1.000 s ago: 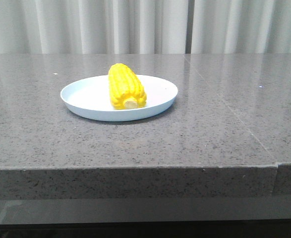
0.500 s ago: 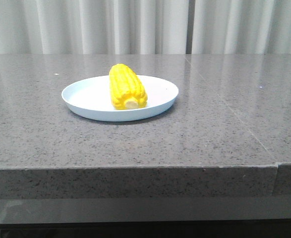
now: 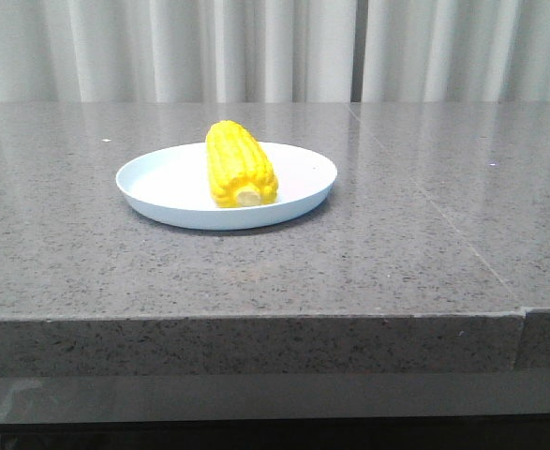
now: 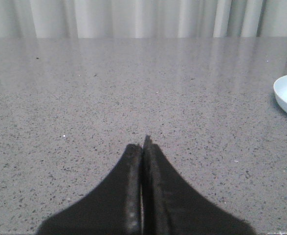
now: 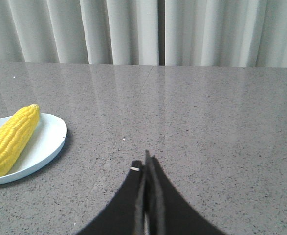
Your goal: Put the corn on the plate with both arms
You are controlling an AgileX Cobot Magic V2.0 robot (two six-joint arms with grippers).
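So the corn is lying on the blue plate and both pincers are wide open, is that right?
Not quite. The corn does lie on the plate, but both wrist views show the left pincer and right pincer shut and empty.

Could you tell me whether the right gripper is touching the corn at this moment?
Apart. The right wrist view shows the right gripper shut and empty, with bare table between it and the corn, which lies on the plate.
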